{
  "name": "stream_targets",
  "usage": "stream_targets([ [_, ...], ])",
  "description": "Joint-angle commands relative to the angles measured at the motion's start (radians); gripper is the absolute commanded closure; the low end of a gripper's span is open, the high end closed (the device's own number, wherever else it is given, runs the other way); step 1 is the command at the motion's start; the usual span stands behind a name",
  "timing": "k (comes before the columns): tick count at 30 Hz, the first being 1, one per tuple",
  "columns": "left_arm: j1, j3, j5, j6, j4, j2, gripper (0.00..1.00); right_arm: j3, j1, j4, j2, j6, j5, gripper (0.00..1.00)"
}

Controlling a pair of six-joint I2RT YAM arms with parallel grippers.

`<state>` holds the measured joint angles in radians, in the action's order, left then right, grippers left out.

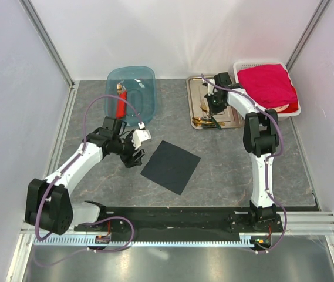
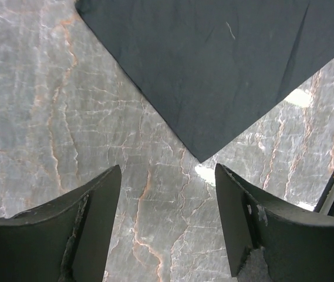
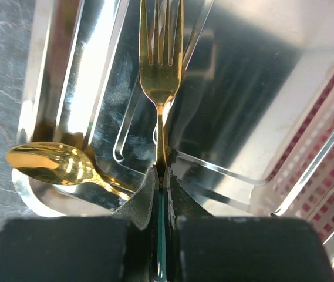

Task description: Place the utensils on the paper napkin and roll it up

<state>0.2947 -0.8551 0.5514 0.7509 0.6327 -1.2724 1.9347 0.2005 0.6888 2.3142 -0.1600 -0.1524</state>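
While the left jaws hang wide and empty just left of the flat black paper napkin (image 1: pixel 171 167) on the grey marbled counter (image 1: pixel 231 170), the right jaws, upper right, pinch the handle of a slim gold metal fork (image 3: pixel 161 59) in the shiny steel tray (image 1: pixel 189 100), tines pointing away; the napkin lies lower-left, tray rim between.

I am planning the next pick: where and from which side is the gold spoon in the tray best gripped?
The gold spoon lies flat, its wide bowl tucked in the steel tray's corner, so probably pinch the slim handle just behind the bowl, from above, jaws across it.
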Motion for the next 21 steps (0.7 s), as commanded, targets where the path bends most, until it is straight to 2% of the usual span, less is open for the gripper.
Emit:
stream_targets([
  [1,0.029,-0.024,-0.05,0.068,0.002,-0.036,0.3,-0.003,0.0,-0.061,-0.133,0.072,-0.022,1.0],
  [15,0.179,0.03,-0.149,0.12,-0.031,-0.171,0.36,-0.158,0.001,-0.087,-0.395,0.235,-0.085,1.0],
  [21,0.196,0.059,-0.202,0.128,-0.082,-0.214,0.37,-0.272,0.002,-0.104,-0.512,0.295,-0.128,1.0],
])
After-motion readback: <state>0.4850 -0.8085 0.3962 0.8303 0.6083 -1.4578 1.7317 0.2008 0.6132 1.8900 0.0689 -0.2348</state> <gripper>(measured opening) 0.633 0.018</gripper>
